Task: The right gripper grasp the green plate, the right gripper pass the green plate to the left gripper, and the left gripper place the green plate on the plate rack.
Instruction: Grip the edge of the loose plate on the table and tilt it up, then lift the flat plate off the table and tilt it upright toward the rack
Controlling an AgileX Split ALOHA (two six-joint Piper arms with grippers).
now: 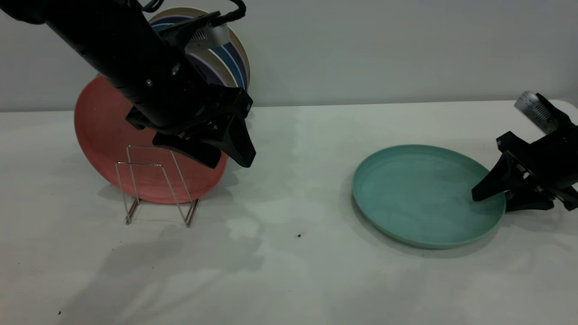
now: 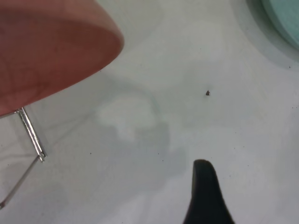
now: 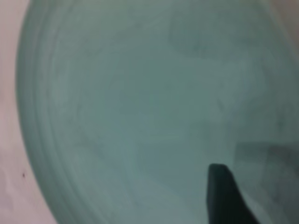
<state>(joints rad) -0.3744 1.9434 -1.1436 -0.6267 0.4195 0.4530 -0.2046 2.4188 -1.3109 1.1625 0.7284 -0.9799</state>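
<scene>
green plate [image 1: 424, 194]: lying flat on the table [image 1: 289, 271] on the right side, well apart from the rack, open side up.

right gripper [image 1: 490, 197]: down at the plate's right edge. Fingers are spread, upper one reaching in over the rim, lower one outside and under it. Looks like it's straddling the edge but not pinching yet, far as I can tell.

left gripper [image 1: 226, 155]: hanging in the air above the plate rack [image 1: 156, 185], fingers a bit apart, holding nothing.

rack status: a salmon-pink plate [image 1: 104, 135] already stands up in it, with a striped plate [image 1: 235, 58] further back behind the arm. The front loops look free.

how it'll handle: my guess is light, stiff plastic, smooth and kinda slippery, not fragile. The shallow raised rim is the only real thing to grab.

where to grab: right at the rim, one finger inside and one under. A deep, firm bite, since a one-sided grip lets the plate droop or pivot once lifted.
</scene>
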